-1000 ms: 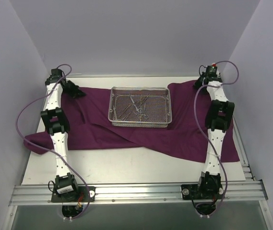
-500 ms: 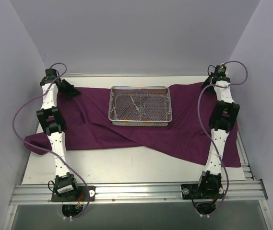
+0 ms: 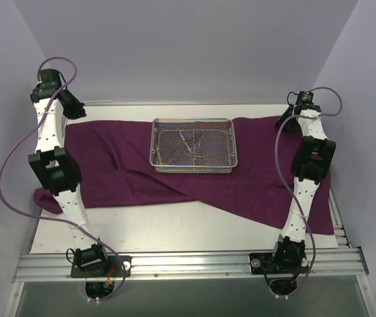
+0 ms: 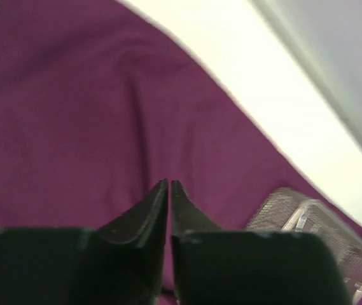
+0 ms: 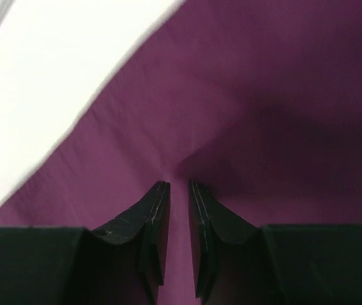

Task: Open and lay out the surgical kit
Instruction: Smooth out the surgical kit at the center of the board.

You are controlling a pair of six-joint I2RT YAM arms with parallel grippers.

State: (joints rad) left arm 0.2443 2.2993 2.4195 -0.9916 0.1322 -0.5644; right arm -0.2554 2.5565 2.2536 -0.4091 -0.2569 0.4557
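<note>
The dark magenta cloth wrap (image 3: 141, 178) lies spread across the table with the silver wire-mesh tray (image 3: 153, 146) standing on its far middle. Slim metal instruments (image 3: 191, 144) lie inside the tray. My left gripper (image 3: 73, 107) hangs raised above the cloth's far-left corner. Its jaws are parted by a thin slit with nothing between them (image 4: 169, 182), and the cloth (image 4: 72, 114) and a tray corner (image 4: 308, 216) show below. My right gripper (image 3: 284, 121) sits low at the cloth's far-right corner. Its jaws stand a little apart (image 5: 179, 184) over a raised crease of cloth (image 5: 263, 76).
The bare white tabletop (image 3: 174, 228) shows in front of the cloth and along the far edge (image 5: 53, 76). Pale walls close in the left, right and back sides. A metal rail (image 3: 188, 264) with both arm bases runs along the near edge.
The left arm has risen and swung left, off the cloth's far-left corner, which now lies flat and further out. Both grippers' jaws have parted. The right arm has shifted slightly right.
</note>
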